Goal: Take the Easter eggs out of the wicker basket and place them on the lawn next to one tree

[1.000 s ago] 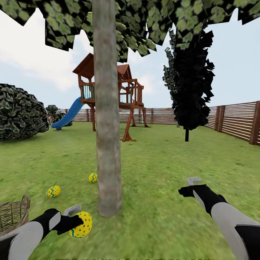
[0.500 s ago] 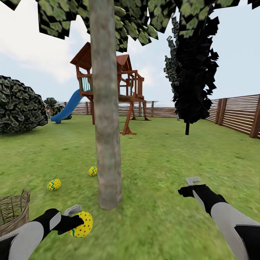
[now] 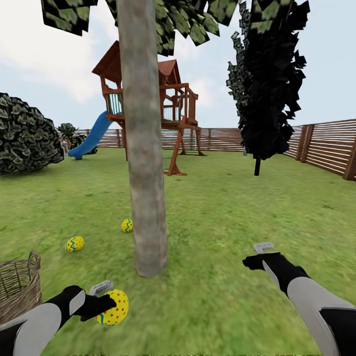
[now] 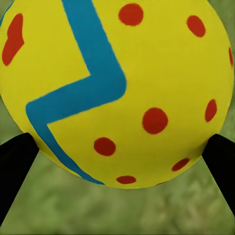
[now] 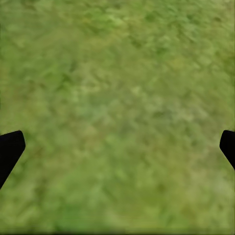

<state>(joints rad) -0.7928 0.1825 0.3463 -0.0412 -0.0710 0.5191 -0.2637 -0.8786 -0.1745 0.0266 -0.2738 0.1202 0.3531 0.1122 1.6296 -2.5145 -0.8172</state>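
Our left gripper (image 3: 110, 307) jaws pinch the yellow red-dotted egg (image 3: 113, 307); we should lower it gently beside the grey-brown tree trunk (image 3: 146, 198) at twelve o'clock. Right gripper (image 5: 117, 147) jaws are spread.

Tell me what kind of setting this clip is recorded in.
A simulated fenced back garden, by the look of it: a mown lawn, a wooden playset with a blue slide, and a slatted wooden fence round the edge. A tall tree stands close ahead, with two Easter eggs on the grass beside it.
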